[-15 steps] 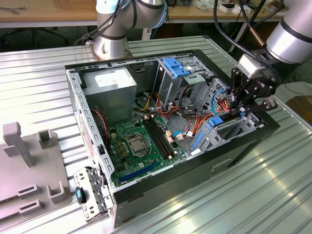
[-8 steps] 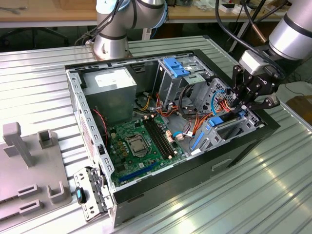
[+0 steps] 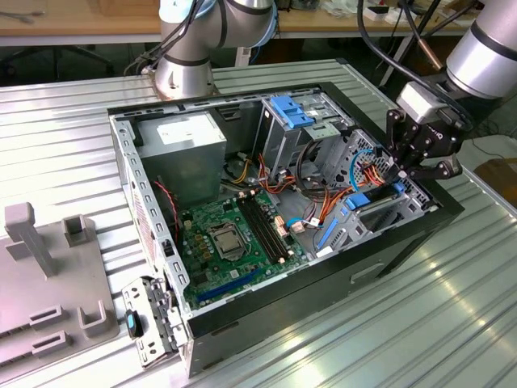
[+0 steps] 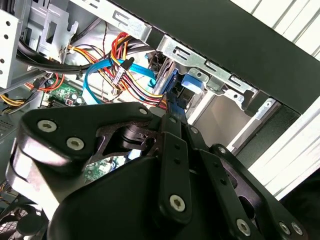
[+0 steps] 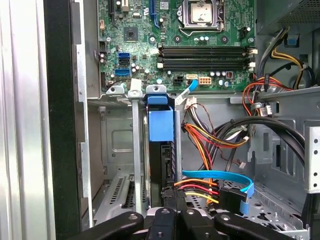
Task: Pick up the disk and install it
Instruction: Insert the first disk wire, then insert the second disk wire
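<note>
- Blue-railed disk seated on edge in drive bay of open computer case, at 6 o'clock from motherboard in first wrist view; slot keeps it upright.
- Gripper at bay, on disk's rear end.
- Fingers drawn together, disk not held between them, likely to guide it home; contact hidden.
- Coloured cables just beside, 3 o'clock.

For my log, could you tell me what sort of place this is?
Probably a robotics lab bench: an open computer case on a ribbed metal table, a wooden workbench behind, and the hand at the drive bay.
</note>
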Action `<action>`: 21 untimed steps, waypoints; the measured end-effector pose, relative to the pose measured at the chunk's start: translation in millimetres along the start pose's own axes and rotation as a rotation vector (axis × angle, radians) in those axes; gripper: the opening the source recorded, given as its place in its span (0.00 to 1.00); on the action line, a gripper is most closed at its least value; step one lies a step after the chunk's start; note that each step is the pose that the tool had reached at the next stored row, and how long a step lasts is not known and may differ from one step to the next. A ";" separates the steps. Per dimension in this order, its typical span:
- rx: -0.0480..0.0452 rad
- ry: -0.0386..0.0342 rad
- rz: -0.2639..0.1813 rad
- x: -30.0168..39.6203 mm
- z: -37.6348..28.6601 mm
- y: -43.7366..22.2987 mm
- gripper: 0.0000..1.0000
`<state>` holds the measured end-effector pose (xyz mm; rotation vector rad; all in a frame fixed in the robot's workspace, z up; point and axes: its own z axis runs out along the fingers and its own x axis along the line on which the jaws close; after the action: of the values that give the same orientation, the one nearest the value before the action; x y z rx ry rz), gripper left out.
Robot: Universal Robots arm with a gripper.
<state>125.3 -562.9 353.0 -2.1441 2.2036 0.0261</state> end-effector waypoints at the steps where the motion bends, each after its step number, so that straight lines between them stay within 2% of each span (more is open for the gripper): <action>1: 0.0000 0.0000 0.000 0.0 -0.1 0.0 0.11; 6: 0.0000 0.0000 0.000 0.0 -0.9 0.0 0.11; 8: 0.0000 0.0003 0.000 0.0 -1.2 3.7 0.11; 9: 0.0005 0.0033 0.000 0.1 -1.2 7.0 0.11; 11: 0.0021 0.0217 -0.001 0.0 -4.6 7.9 0.11; 12: -0.0015 0.0271 -0.001 -0.6 -12.8 7.7 0.11; 16: -0.0034 0.0293 -0.001 -1.9 -33.5 6.9 0.11; 18: -0.0037 0.0330 -0.001 -3.9 -49.8 6.4 0.11; 21: -0.0036 0.0506 -0.002 -17.2 -51.0 6.6 0.11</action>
<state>117.3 -548.5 404.7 -2.1722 2.2304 -0.0245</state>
